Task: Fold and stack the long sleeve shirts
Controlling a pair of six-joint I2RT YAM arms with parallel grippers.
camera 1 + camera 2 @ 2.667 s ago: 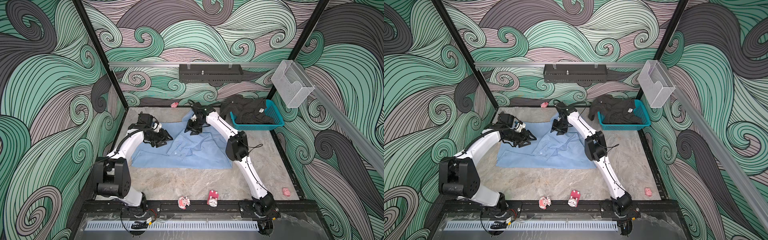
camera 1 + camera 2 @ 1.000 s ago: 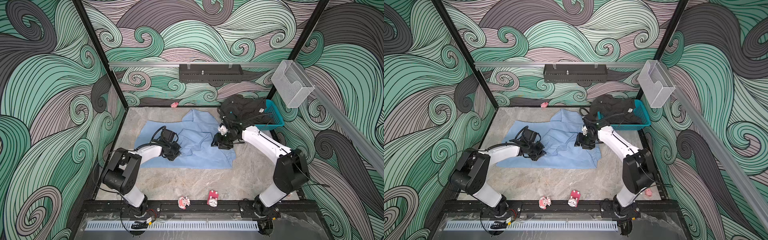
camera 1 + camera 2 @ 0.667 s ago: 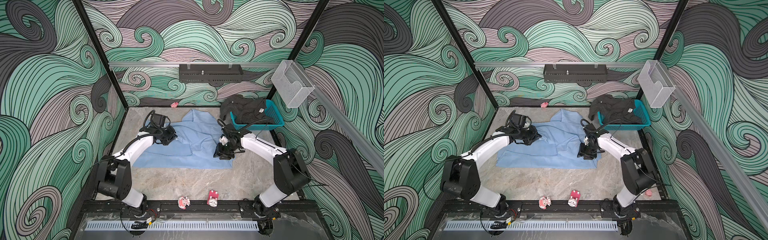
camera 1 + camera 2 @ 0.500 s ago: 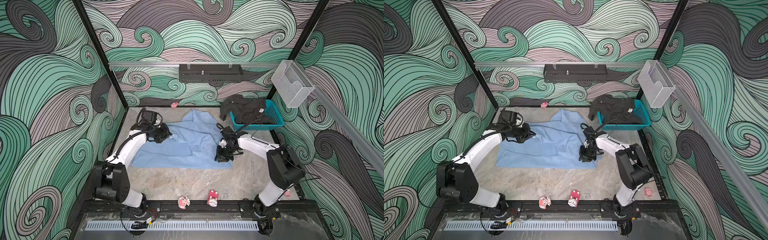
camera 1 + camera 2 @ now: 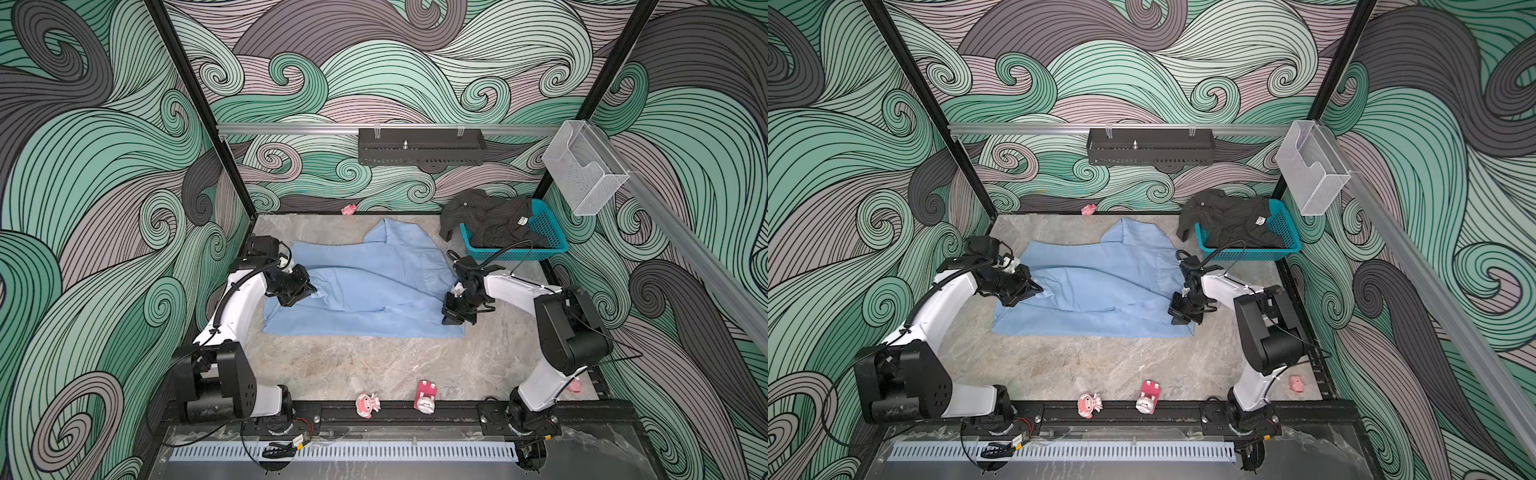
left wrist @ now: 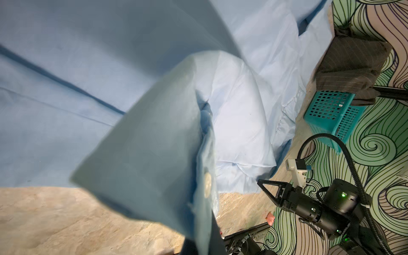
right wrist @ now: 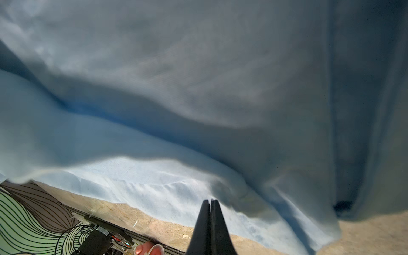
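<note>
Lying spread over the middle of the table (image 5: 353, 365) in both top views, the blue shirt (image 5: 365, 291) is rumpled, with one part reaching toward the back wall. The left gripper (image 5: 305, 293) sits at the shirt's left edge, clamped on the cloth. The right gripper (image 5: 455, 318) is low at the shirt's lower right corner. The black shirt (image 5: 486, 220) is heaped in the basket (image 5: 548, 241) at upper right and spills over its left rim.

In the left wrist view, a buttoned flap of the blue shirt (image 6: 143, 143) fills the centre, pinched at the bottom edge of the frame. The basket (image 6: 329, 112) and black shirt (image 6: 348, 61) are at upper right.

In the right wrist view, the blue shirt (image 7: 198, 88) covers most of the frame. At bottom centre the right gripper (image 7: 210, 205) has its fingers pressed tight together. Whether cloth is caught between them cannot be told.
</note>
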